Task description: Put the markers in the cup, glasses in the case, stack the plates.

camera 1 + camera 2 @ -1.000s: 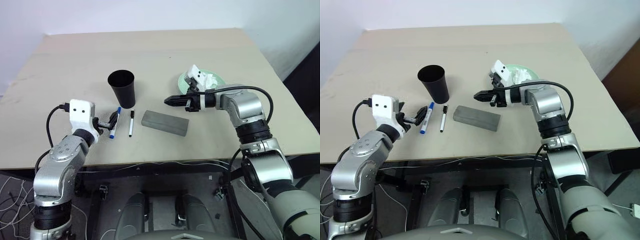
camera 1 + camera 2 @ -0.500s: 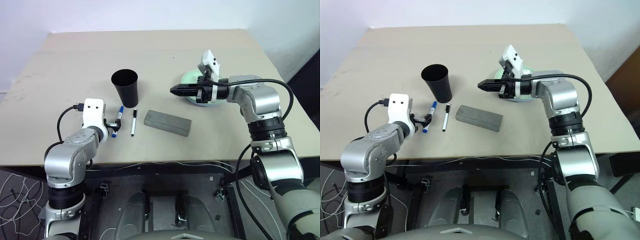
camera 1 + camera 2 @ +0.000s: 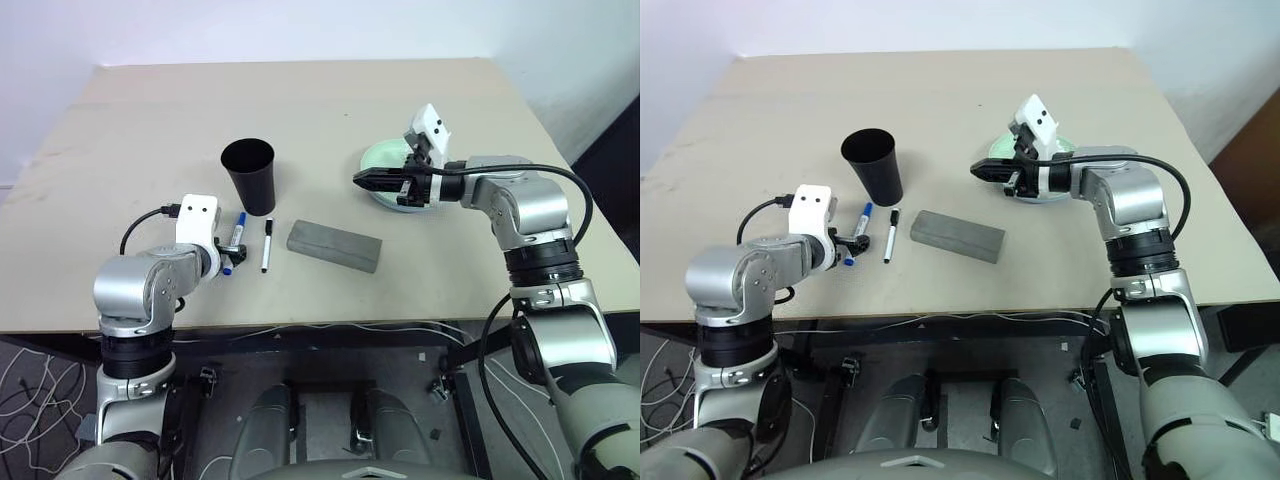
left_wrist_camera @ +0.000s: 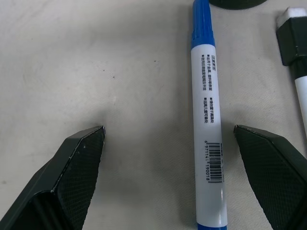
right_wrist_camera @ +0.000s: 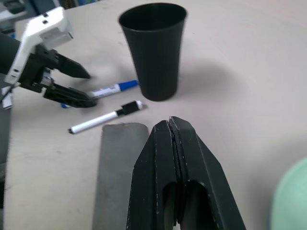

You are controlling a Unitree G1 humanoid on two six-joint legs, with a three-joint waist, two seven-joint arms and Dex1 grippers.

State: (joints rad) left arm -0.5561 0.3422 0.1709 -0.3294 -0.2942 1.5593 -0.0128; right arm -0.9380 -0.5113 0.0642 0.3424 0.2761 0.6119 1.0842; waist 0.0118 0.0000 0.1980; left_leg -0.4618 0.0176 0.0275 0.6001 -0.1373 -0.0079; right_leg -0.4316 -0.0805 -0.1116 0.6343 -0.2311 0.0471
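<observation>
On the beige table (image 3: 330, 110) the black cup (image 3: 250, 175) stands upright, mouth up, near the middle-left. Just in front of it lie the two markers, side by side and a little apart: the blue-capped marker (image 3: 235, 240) on the left and the shorter black-capped marker (image 3: 266, 245) to its right, both pointing roughly toward the cup with their caps at the far end. To the right of the markers the grey glasses case (image 3: 334, 246) lies closed and slightly slanted.

The left gripper (image 4: 168, 158) is lowered over the blue-capped marker with its two fingers spread wide; in the left wrist view the marker's white barrel lies between the two black fingertips (image 4: 79, 163), closer to one of them, with bare table either side, so nothing is clamped. The black cap of the other marker shows at the edge of that view, outside the fingers.

The right gripper (image 3: 362, 179) hangs above the table between the cup and the mint green plate (image 3: 385, 160), pointing toward the cup, its fingers pressed flat together and empty. The plate sits on the right part of the table, partly hidden behind that wrist. In the right wrist view the closed fingers (image 5: 175, 158) stand over the near end of the case, with the cup and both markers beyond them
</observation>
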